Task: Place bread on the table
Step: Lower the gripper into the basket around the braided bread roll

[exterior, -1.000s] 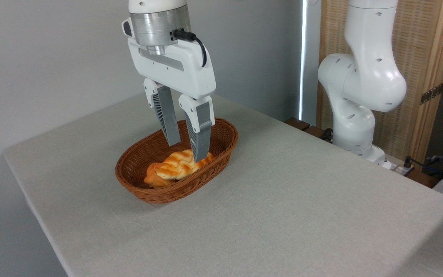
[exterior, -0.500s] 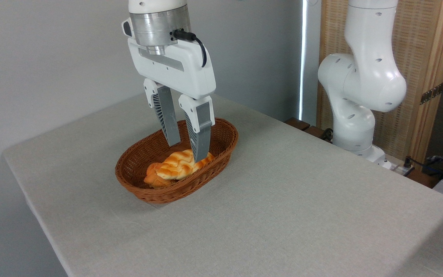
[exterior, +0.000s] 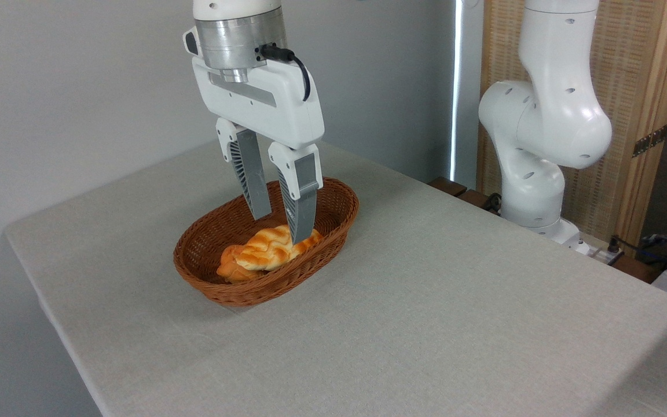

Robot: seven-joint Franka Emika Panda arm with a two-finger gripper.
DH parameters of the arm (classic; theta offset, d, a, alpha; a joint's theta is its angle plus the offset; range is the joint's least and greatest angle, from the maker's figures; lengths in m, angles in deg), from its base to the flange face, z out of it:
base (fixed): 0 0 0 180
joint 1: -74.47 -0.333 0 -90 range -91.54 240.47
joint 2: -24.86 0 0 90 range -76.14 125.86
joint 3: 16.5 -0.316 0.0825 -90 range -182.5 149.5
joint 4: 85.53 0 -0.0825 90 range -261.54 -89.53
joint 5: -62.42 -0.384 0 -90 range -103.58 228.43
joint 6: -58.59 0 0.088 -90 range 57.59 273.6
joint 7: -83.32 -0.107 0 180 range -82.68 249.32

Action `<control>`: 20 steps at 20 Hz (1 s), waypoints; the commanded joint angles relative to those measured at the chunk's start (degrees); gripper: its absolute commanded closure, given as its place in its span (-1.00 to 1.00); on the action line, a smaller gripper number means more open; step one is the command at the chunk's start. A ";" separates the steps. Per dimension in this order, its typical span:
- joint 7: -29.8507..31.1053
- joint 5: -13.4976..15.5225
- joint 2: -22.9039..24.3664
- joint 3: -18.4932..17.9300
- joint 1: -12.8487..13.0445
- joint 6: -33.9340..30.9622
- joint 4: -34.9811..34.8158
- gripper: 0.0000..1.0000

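Tabletop (exterior: 426,324): large, rectangular, covered in plain grey-beige woven cloth; bare across the near and right portions.

Basket (exterior: 206,284): brown oval wicker, standing on the tabletop toward its left-centre.

Bread (exterior: 267,249): elongated twisted loaf, glossy golden-orange with cream stripes, lying inside the basket along its length. Not on the cloth.

Bun (exterior: 228,269): small, orange, partly hidden under the loaf's left end, also in the basket.

Pincer (exterior: 281,223): two grey ribbed fingers (exterior: 250,179) pointing down above the basket, spread moderately apart, a clear gap between them. Released; it grips nothing. The nearer fingertip overlaps the right part of the loaf in view; whether it touches the crust or hangs clear of it cannot be told. The farther fingertip ends above the basket's interior, behind the loaf.

Arm (exterior: 542,133): white jointed body, standing past the tabletop's far right edge before a wooden screen.
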 commanded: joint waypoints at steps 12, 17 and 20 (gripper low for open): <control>1.18 1.15 -1.65 3.35 0.76 -0.97 -0.13 -1.00; 7.95 1.07 -3.59 6.26 0.84 -0.26 -0.65 -1.00; 12.43 1.07 -4.81 7.84 1.64 -0.26 -1.54 -1.00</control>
